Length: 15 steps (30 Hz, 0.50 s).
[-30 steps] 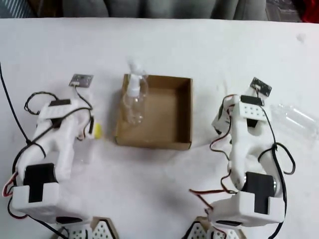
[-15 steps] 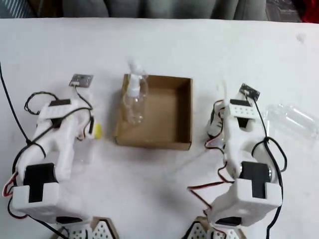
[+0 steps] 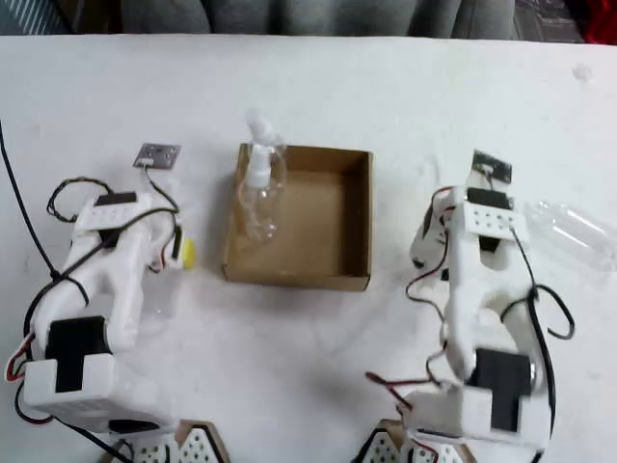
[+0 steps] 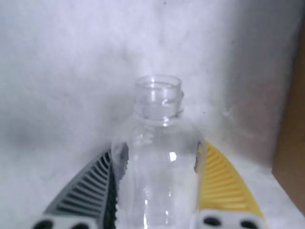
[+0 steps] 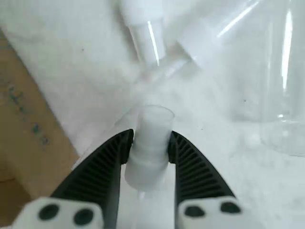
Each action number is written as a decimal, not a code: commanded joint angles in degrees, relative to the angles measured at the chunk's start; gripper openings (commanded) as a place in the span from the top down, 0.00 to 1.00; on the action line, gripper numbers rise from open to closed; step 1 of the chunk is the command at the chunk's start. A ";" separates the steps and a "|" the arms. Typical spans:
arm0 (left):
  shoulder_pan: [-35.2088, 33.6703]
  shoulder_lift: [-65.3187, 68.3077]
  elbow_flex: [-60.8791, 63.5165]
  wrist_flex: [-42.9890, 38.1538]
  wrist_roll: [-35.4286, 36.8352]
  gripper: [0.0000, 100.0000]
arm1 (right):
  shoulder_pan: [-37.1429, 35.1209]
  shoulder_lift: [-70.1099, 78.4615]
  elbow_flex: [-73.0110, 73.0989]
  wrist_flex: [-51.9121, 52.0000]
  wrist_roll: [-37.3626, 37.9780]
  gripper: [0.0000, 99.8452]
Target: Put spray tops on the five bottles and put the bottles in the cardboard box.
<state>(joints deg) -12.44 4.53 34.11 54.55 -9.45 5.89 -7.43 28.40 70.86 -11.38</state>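
Stretching forward low over the white table [image 3: 318, 87], the left arm [image 3: 96, 280] lay left of the cardboard box [image 3: 299, 217] and the right arm [image 3: 482, 299] right of it. Both grippers sat tucked under their wrists in the high view, so their grip was hard to make out there. A capped bottle [image 3: 260, 193] lay along the box's left wall, its spray head poking past the far rim. A loose bottle [image 3: 578, 231] lay on the table beside the right arm, its far end cut off. The left wrist view showed the left gripper [image 4: 159, 152] pinching an open bottle [image 4: 159, 186] with no top, close to the box. The right wrist view showed the right gripper [image 5: 148, 140] clamped on a spray top [image 5: 147, 164], with two other spray tops [image 5: 143, 33] lying just beyond.
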 commanded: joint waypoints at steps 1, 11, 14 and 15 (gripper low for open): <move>0.22 -5.14 -0.70 -1.76 0.70 0.98 | -0.31 -10.95 -1.67 4.18 5.01 0.98; 3.56 -29.67 -0.44 9.23 0.88 0.98 | -4.62 -41.89 -1.67 5.85 13.71 0.98; 5.41 -37.49 0.00 11.43 1.05 0.98 | -10.51 -49.45 -1.58 -0.66 13.80 0.98; 6.11 -40.22 0.53 11.78 1.14 0.98 | -12.44 -51.65 -1.41 -2.95 13.80 0.98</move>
<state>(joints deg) -8.66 -26.42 34.29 64.40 -9.27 -1.67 -51.91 28.40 73.41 1.71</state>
